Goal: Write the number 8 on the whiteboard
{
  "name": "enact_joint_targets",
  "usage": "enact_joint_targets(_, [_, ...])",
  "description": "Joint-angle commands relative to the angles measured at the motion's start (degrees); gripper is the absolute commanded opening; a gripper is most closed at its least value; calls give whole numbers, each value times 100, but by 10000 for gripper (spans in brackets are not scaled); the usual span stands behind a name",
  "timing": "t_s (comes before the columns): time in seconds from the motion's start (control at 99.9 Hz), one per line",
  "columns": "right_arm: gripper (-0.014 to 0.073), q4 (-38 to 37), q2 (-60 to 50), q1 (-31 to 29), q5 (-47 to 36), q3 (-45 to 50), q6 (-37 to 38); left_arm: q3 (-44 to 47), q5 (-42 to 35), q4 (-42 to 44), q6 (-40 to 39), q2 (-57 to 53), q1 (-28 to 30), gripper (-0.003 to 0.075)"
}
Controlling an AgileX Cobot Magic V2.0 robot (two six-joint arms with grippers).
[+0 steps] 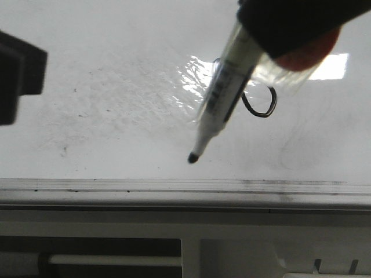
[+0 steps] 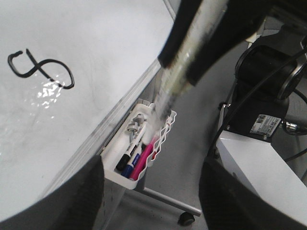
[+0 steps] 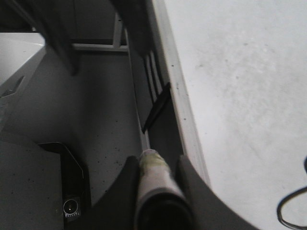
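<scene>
The whiteboard point(image 1: 116, 87) fills the front view, glossy white with grey smudges. The number 8 point(image 2: 41, 69) is a thin black looping line on it. In the front view most of it is hidden behind the marker, with one loop point(image 1: 261, 107) showing. My right gripper point(image 1: 295, 26) is shut on a marker point(image 1: 223, 95). The marker slants down to the left and its black tip point(image 1: 192, 157) points near the board's front edge, left of the 8. In the right wrist view the fingers point(image 3: 127, 184) clamp the marker barrel point(image 3: 153, 175). My left gripper point(image 2: 152, 196) is open and empty, off the board's edge.
A grey metal edge strip point(image 1: 174, 188) runs along the board's near side. A white tray point(image 2: 112, 167) with several markers hangs beside the board's edge. A black device with cables on a white box point(image 2: 261, 96) stands on the floor. The left arm point(image 1: 17, 75) sits at the far left.
</scene>
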Motion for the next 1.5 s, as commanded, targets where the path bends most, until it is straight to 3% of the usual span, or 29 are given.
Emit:
enact_joint_targets(0.0, [-71,64,42,153,-511,-191,-84,-333,477,-638,676,371,11,406])
enact_joint_targets(0.14, [-71,222,51,181,-791,-191,-84,-566,987,-638,1000,924,1,405])
enact_joint_targets(0.38, [-71,526,51,181,-856,-191,-84,-965,1033,-623,1242,1541,-345,394])
enact_joint_targets(0.57, [-71,560,51,181,-731,-191,-84,-1123,575,-777,1293,1806,-684,245])
enact_joint_targets(0.75, [-71,560,51,181,-496,-191,-84,-1123,575,-920,1293,1852,-684,-24])
enact_joint_targets(1.081, [-66,595,41,181,-717,-191,-84,-1088,575,-888,1282,1852,-684,-20])
enact_joint_targets(1.171, [18,595,41,181,-773,-191,-74,-1064,575,-888,1262,1852,-684,-20])
enact_joint_targets(1.371, [436,564,-382,89,-952,-191,-62,-1064,548,-888,1111,1852,-684,-20])
enact_joint_targets(1.491, [468,539,-915,-207,-1055,-191,26,-1064,182,-965,829,1852,-684,-20])
